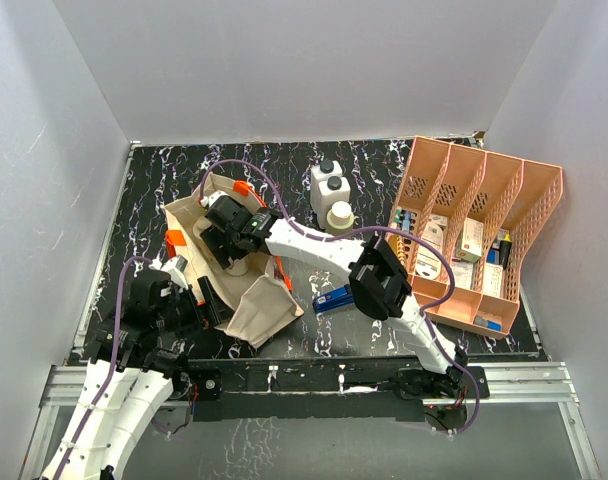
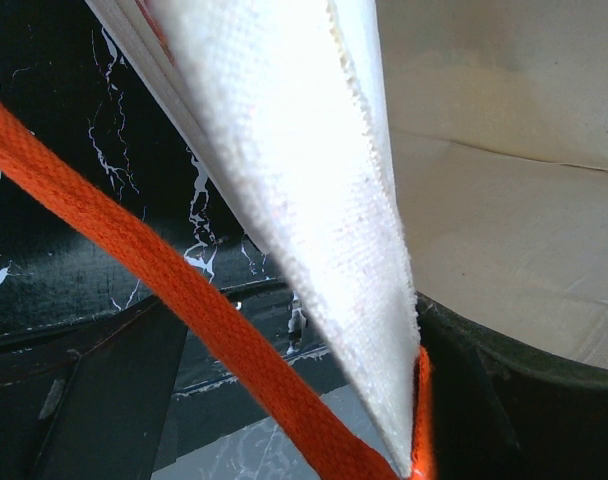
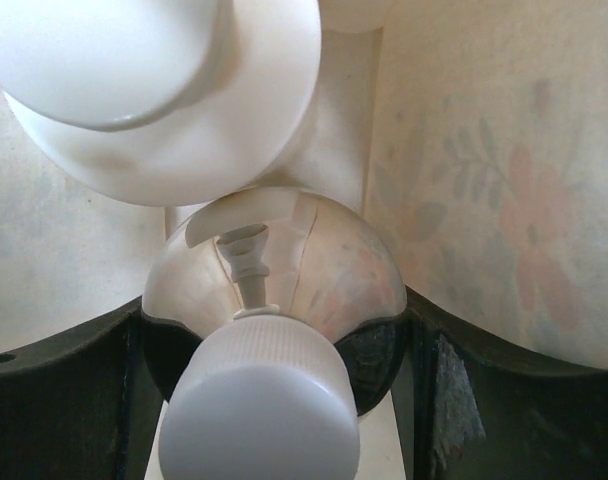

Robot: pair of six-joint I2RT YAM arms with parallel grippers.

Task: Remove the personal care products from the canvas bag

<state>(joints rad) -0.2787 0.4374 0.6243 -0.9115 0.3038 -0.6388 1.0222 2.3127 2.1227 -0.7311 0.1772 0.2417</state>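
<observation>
A: From above?
B: The canvas bag (image 1: 229,285) lies on the counter (image 1: 314,170); three bottles (image 1: 331,195) stand beyond it.
A: Left wrist?
B: The left hand (image 2: 414,420) is open around the bag's edge.
A: Right wrist?
B: The right hand (image 3: 274,350), inside the bag, grips a clear bottle (image 3: 269,300).

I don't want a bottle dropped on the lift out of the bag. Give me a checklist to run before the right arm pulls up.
1. Left gripper holds the canvas bag open by its edge: not ok, cloth and the orange strap sit loose between its open fingers.
2. Wide clear bottle between the right gripper fingers: ok, it fills the gap.
3. Firm grip on it: cannot tell, contact is hidden.
4. Neighbour clear of the lift: not ok, a cream bottle crowds just above it.
5. Drop spot: ok, three bottles already stand on the table with bare top beside them.
</observation>
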